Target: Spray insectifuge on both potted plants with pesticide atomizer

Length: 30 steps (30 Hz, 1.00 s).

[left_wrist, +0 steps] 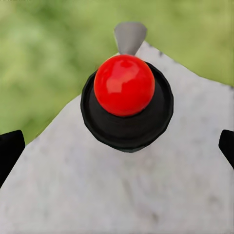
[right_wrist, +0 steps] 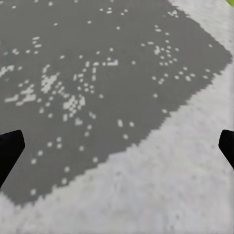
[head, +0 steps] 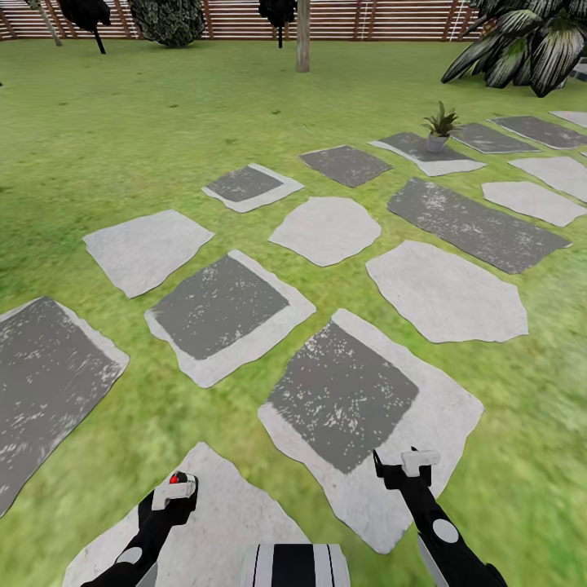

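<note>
While the left gripper (head: 174, 487) hovers open over the dark, red-nozzled pesticide atomizer (left_wrist: 126, 100), the right gripper (head: 408, 469) hangs empty, jaws spread, over grey stepping slabs (head: 346, 399).

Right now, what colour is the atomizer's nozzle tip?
Bright red, on the pesticide atomizer; clearest in the left wrist view.

— What do the arms look like?
— Both are glossy black. The left arm (head: 147, 534) carries a round grey disc near the wrist, and so does the right arm (head: 440, 530)

— And the ends of them?
— Each has a small white block at the tip. In the wrist views, the fingertips (left_wrist: 10, 151) appear as plain black wedges (right_wrist: 9, 151)

— Anything between the arms?
— A white trunk (head: 295, 566) with black vertical stripes, at the near edge
</note>
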Tool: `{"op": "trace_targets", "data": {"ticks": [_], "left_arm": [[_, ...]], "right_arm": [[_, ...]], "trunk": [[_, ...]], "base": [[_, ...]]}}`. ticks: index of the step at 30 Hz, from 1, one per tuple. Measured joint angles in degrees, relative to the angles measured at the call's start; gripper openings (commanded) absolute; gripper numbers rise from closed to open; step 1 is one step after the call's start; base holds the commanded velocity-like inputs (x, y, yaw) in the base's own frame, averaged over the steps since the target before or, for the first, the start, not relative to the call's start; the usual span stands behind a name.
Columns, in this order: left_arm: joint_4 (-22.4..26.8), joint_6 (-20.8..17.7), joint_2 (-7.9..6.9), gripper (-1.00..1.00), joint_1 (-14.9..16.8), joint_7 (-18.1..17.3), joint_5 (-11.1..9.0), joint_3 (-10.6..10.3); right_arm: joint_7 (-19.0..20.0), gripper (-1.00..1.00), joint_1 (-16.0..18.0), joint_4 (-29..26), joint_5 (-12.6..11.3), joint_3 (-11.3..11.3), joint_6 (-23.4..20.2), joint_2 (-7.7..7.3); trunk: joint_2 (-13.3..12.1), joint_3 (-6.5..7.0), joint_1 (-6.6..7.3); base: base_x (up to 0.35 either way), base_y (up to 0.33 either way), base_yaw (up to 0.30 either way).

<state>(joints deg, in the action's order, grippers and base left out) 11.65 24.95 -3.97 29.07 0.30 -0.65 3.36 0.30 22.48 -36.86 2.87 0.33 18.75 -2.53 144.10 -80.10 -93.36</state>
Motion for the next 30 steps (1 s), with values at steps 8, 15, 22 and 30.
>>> {"op": "trace_targets", "data": {"ticks": [8, 15, 22, 30], "left_arm": [[0.00, -0.02, 0.00, 1.00, -0.08, 0.01, -0.03, 0.00], [0.00, 0.00, 0.00, 1.00, -0.18, 0.00, -0.08, 0.00], [0.00, 0.00, 0.02, 1.00, -0.18, -0.01, -0.08, 0.00], [0.00, 0.00, 0.01, 1.00, -0.18, 0.00, -0.08, 0.00]], "right_arm": [[-0.01, 1.00, 0.00, 0.00, 0.00, 0.00, 0.00, 0.00], [0.01, 1.00, 0.00, 0.00, 0.00, 0.00, 0.00, 0.00], [-0.01, 1.00, 0.00, 0.00, 0.00, 0.00, 0.01, 0.00], [0.00, 1.00, 0.00, 0.01, 0.00, 0.00, 0.01, 0.00]], "trunk": [[0.00, 0.00, 0.00], [0.00, 0.00, 0.00], [0.00, 0.00, 0.00], [0.00, 0.00, 0.00]], "base": [[0.040, 0.000, 0.000], [0.010, 0.000, 0.000], [0.054, 0.000, 0.000], [0.002, 0.000, 0.000]]}}
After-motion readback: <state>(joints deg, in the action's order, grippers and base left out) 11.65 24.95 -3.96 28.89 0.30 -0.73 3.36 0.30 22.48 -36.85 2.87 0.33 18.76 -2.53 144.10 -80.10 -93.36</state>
